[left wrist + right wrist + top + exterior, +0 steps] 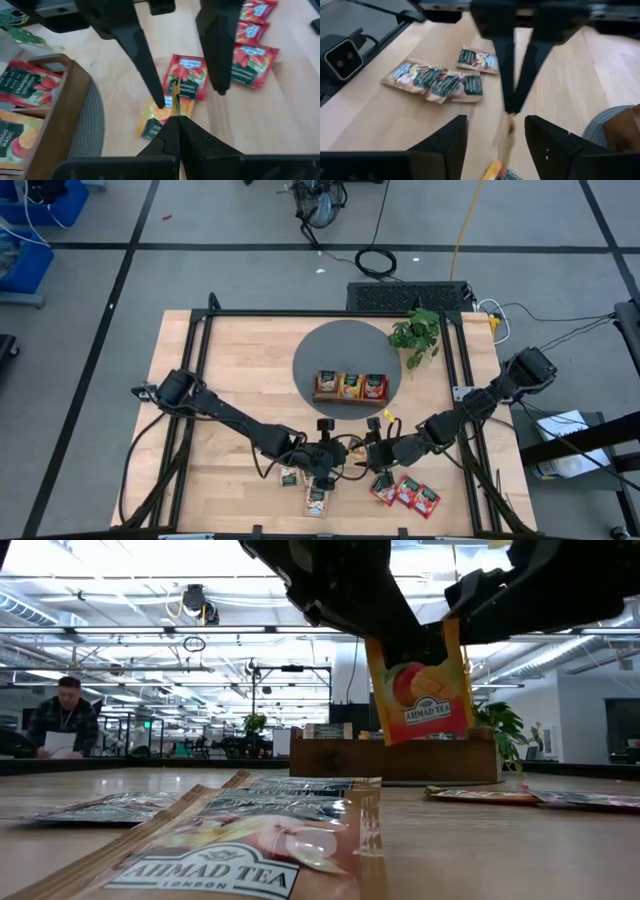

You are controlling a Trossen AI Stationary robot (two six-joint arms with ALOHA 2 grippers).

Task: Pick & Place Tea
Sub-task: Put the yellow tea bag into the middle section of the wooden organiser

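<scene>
Glossy foil sachets [215, 840], pale wood table [240, 370]

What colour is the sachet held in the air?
Orange, printed with a mango; the held sachet shows best in the low view.

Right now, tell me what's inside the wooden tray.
The wooden tray on the grey mat holds upright tea sachets in all three compartments: one dark-labelled, one orange, one red. Only the front sachets show; any behind them are hidden.

In the right wrist view the orange sachet [506, 137] is a blurred edge-on streak cut off at the frame's bottom, while the low view's nearest sachet [215, 860] runs past the edge.
</scene>
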